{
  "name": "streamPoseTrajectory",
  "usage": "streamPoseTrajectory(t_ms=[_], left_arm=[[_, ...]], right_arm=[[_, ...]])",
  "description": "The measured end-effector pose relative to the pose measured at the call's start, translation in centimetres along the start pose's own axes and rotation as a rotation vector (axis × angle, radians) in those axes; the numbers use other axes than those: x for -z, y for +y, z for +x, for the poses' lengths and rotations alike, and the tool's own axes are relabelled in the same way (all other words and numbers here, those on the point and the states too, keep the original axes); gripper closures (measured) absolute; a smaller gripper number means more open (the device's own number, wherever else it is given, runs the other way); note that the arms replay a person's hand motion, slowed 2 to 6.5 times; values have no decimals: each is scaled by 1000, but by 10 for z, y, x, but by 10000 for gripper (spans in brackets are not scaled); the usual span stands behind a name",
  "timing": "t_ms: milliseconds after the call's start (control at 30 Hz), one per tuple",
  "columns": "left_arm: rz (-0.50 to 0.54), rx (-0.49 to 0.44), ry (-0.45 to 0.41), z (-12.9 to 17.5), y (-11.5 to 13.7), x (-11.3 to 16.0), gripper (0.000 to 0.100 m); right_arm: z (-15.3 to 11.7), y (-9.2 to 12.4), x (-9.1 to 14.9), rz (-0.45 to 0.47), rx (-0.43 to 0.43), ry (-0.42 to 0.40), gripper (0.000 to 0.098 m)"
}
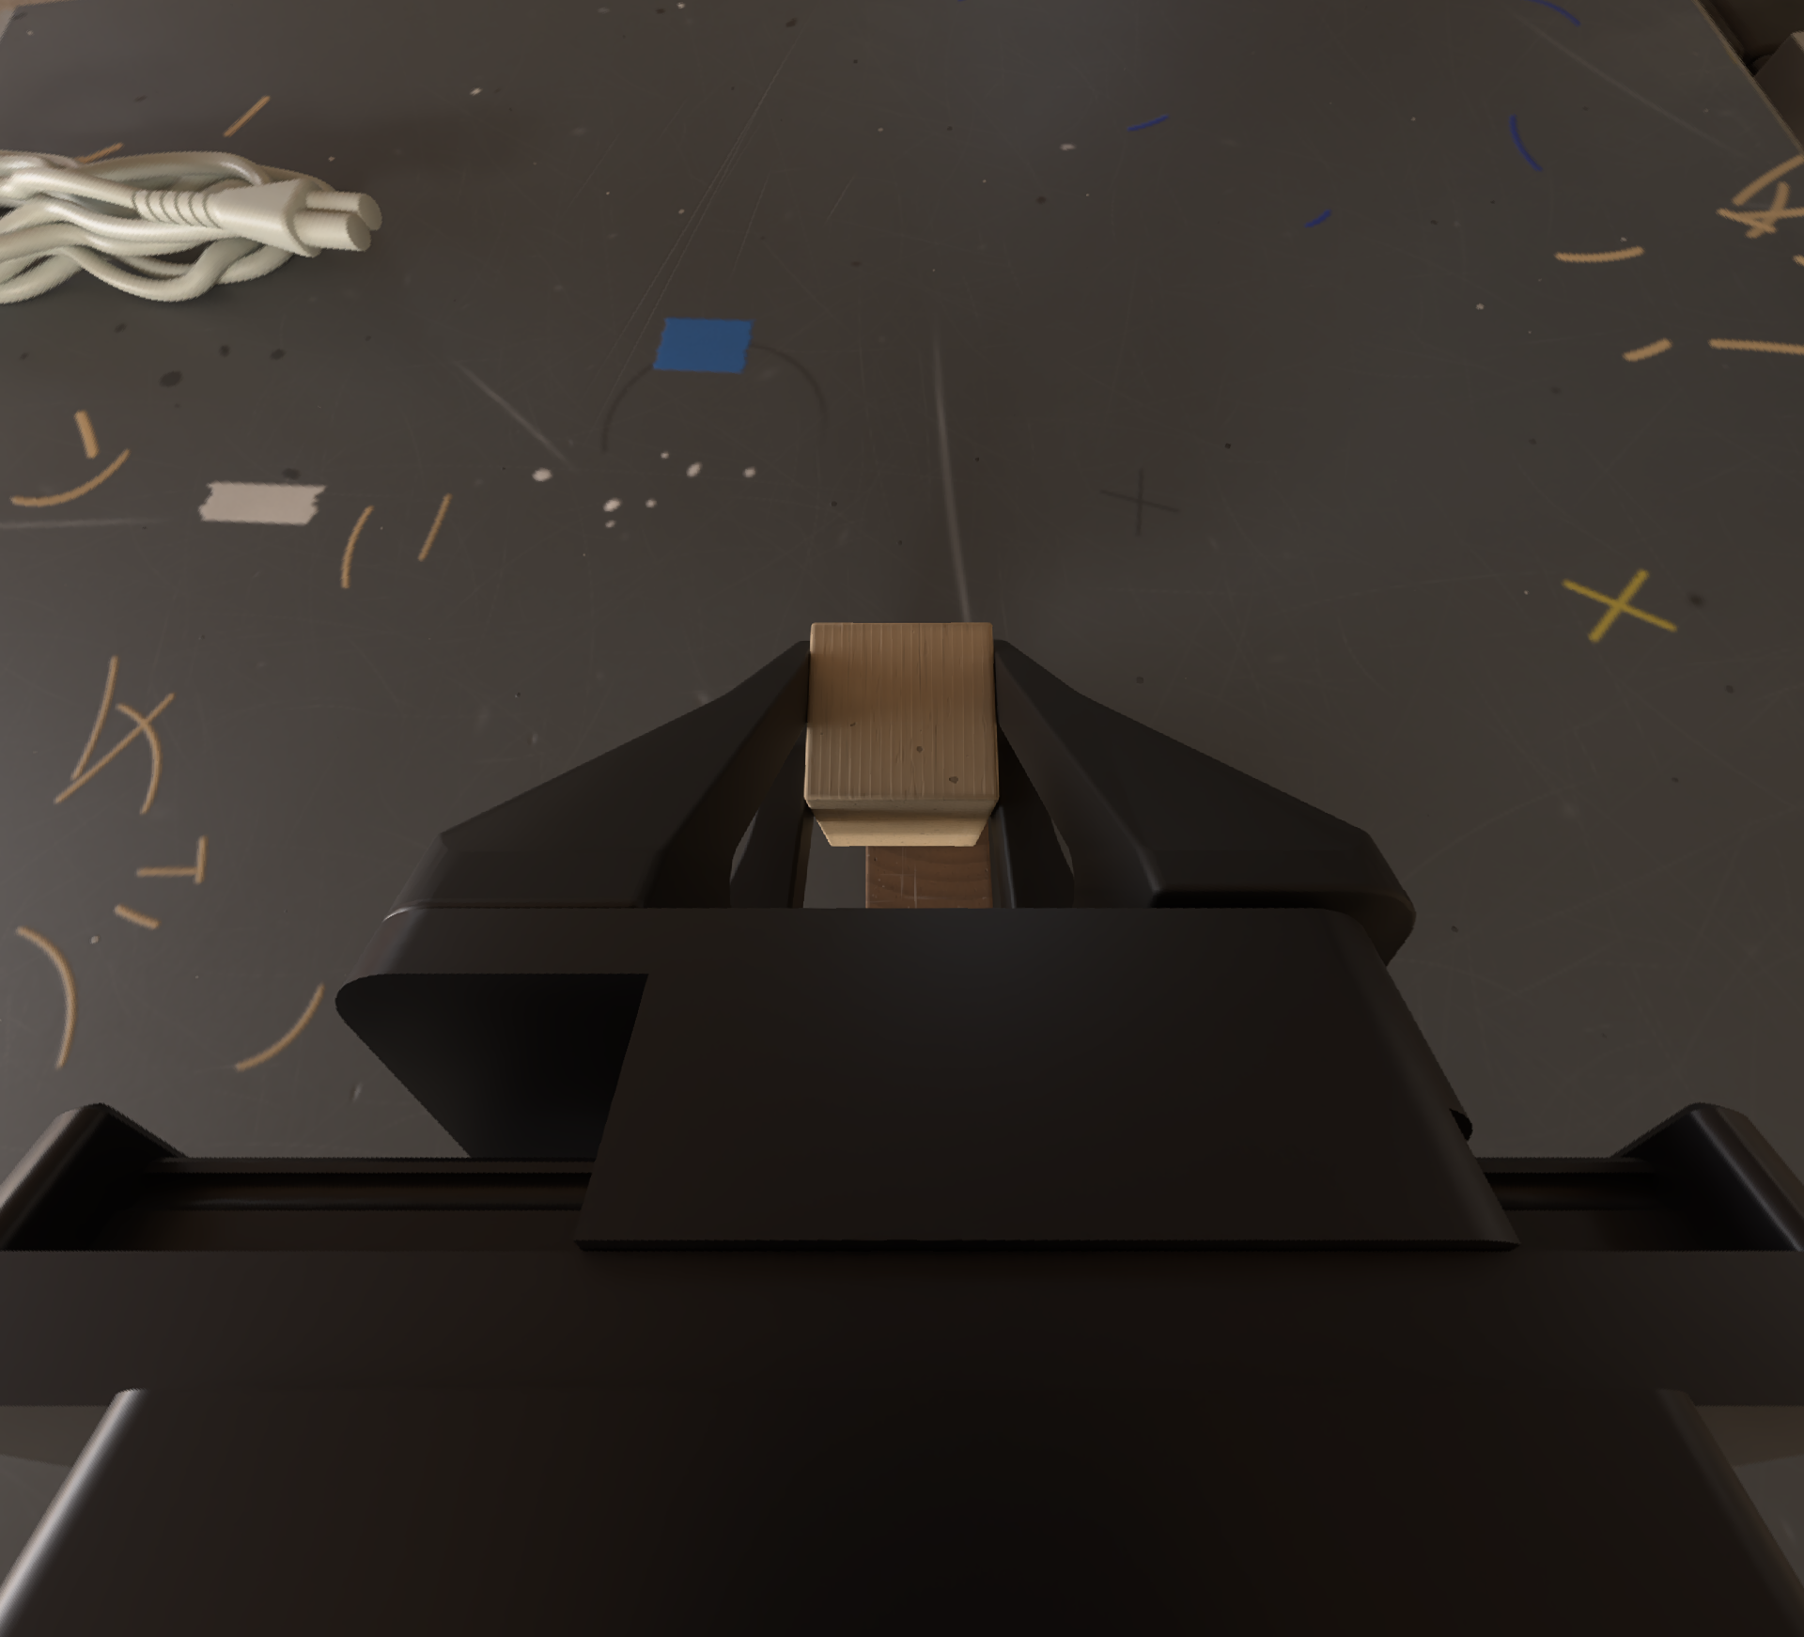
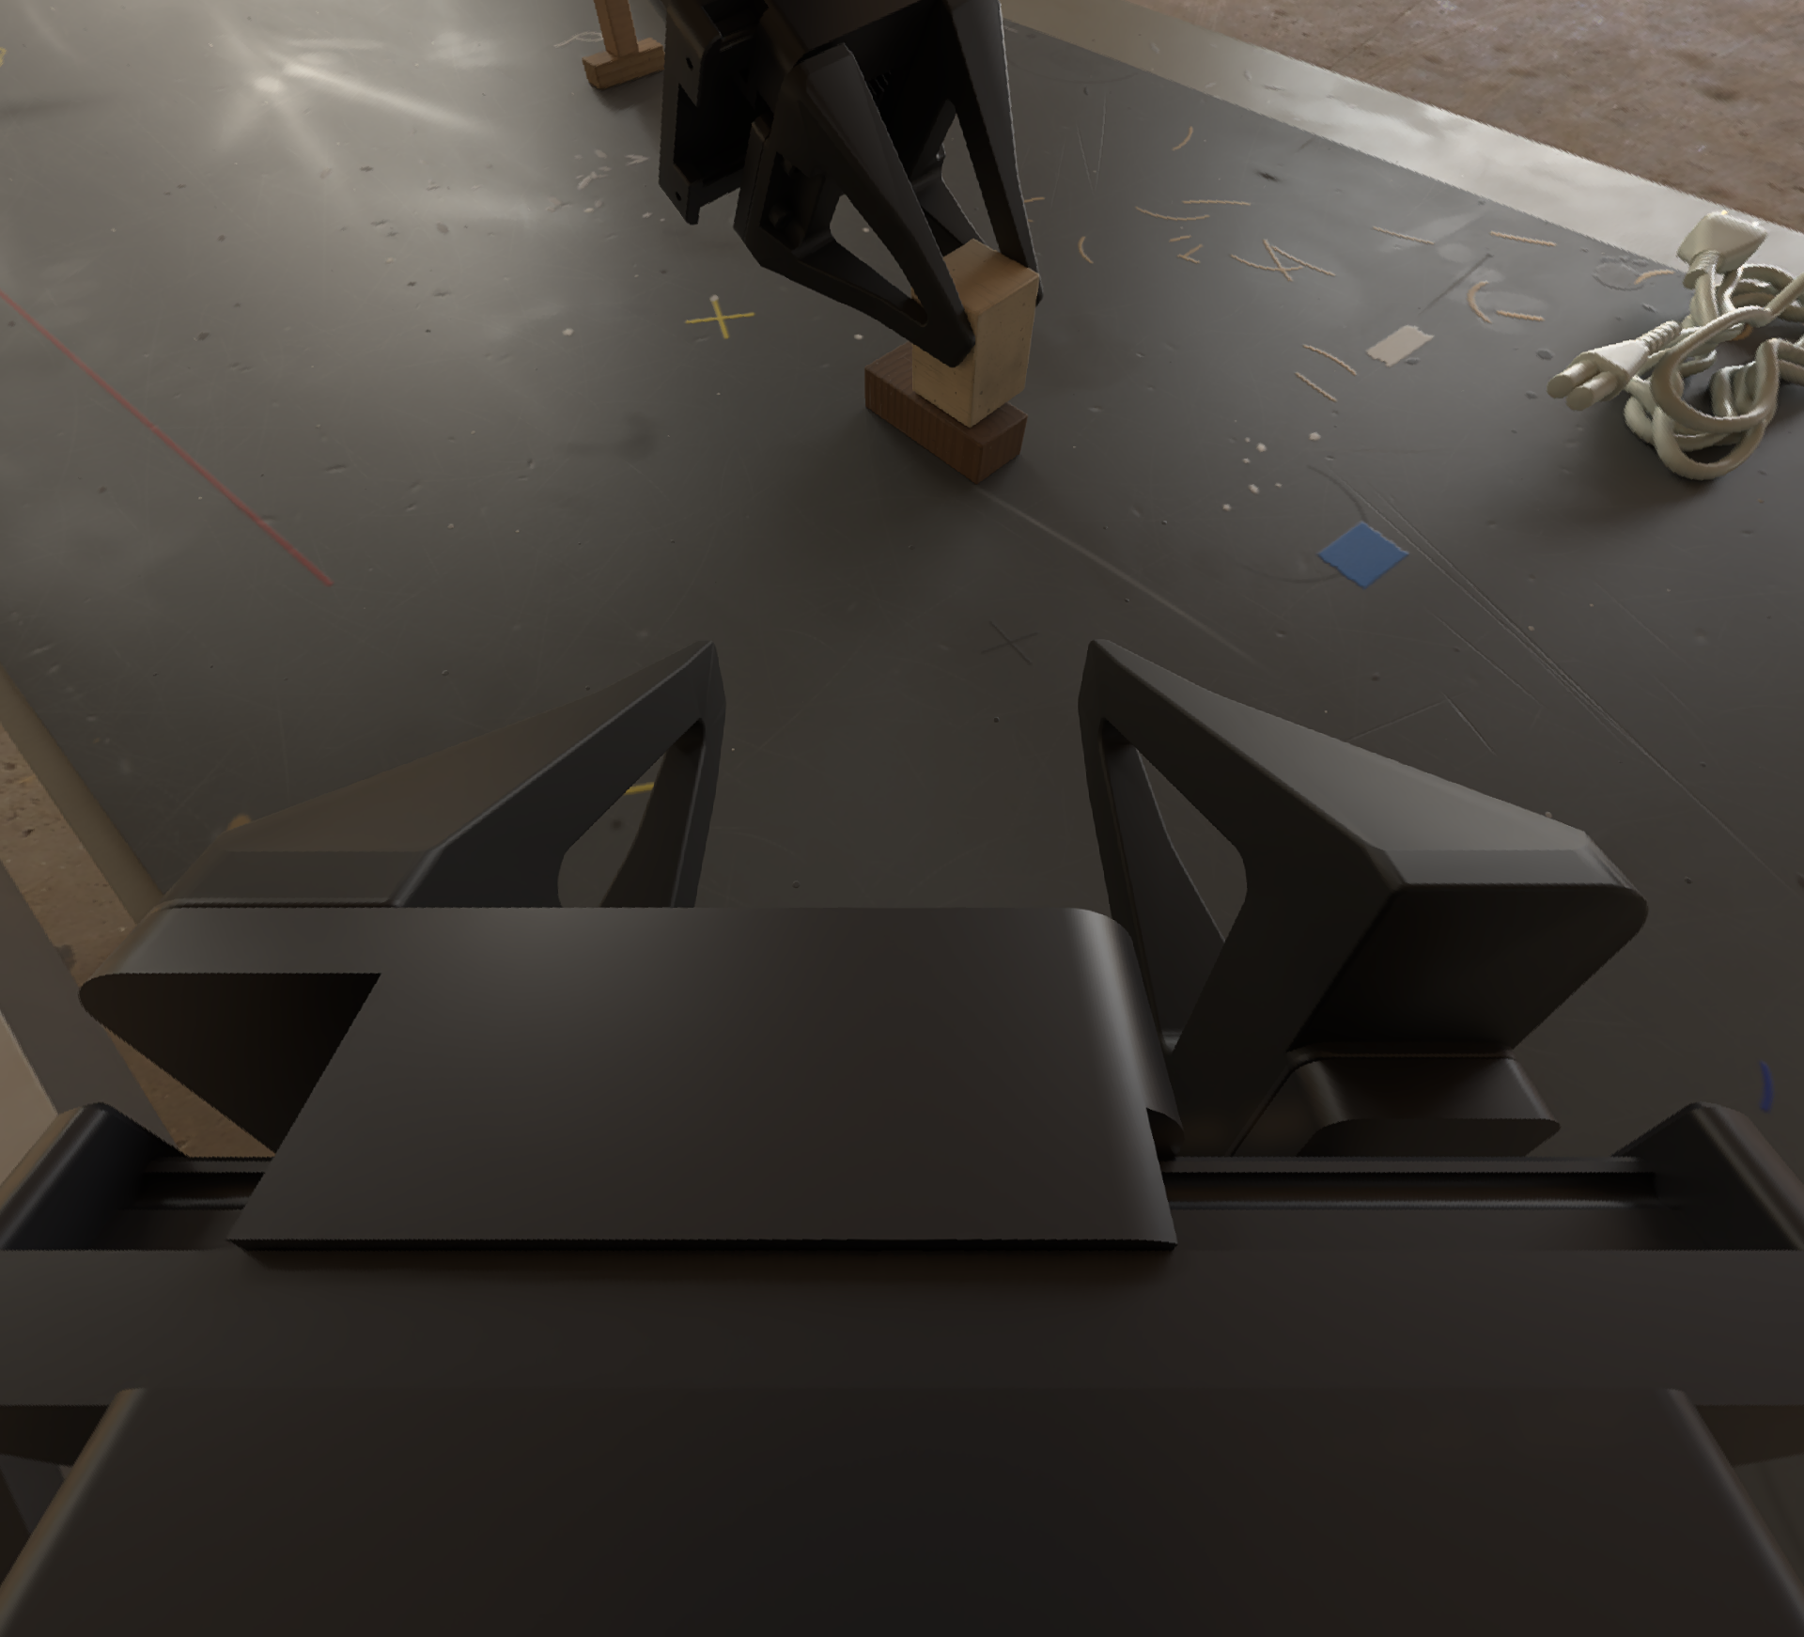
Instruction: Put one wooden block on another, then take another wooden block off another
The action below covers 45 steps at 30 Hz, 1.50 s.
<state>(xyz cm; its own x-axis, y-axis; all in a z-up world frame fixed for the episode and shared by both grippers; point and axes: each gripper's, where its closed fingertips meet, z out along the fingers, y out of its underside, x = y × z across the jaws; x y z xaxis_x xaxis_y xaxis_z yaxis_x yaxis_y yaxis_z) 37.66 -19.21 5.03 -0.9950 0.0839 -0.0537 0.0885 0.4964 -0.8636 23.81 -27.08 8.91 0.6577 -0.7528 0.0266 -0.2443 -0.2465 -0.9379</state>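
My left gripper [image 1: 900, 682] is shut on a pale wooden block [image 1: 898, 716]. In the right wrist view that pale block [image 2: 1001, 345] sits on, or just above, a darker brown block [image 2: 952, 423] lying flat on the dark table, with the left gripper [image 2: 986, 311] around it. A strip of the brown block [image 1: 927, 875] shows under the pale one in the left wrist view. Farther back, a tall wooden block [image 2: 613, 16] stands upright on a flat wooden block [image 2: 621, 67]. My right gripper [image 2: 898, 672] is open and empty, low over the table, well short of the blocks.
A coiled white power cable [image 1: 146, 228] lies at the table's left side; it also shows in the right wrist view [image 2: 1699, 375]. A blue tape square [image 1: 703, 344] and chalk marks dot the dark table [image 1: 1269, 419]. The table edge and floor lie beyond.
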Motion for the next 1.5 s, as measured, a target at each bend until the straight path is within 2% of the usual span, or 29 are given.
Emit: streamPoseTrajectory(t_ms=[1500], left_arm=[[-9, 16, -3, 0, 3, 4, 717]], right_arm=[[-3, -2, -4, 0, 0, -9, 359]])
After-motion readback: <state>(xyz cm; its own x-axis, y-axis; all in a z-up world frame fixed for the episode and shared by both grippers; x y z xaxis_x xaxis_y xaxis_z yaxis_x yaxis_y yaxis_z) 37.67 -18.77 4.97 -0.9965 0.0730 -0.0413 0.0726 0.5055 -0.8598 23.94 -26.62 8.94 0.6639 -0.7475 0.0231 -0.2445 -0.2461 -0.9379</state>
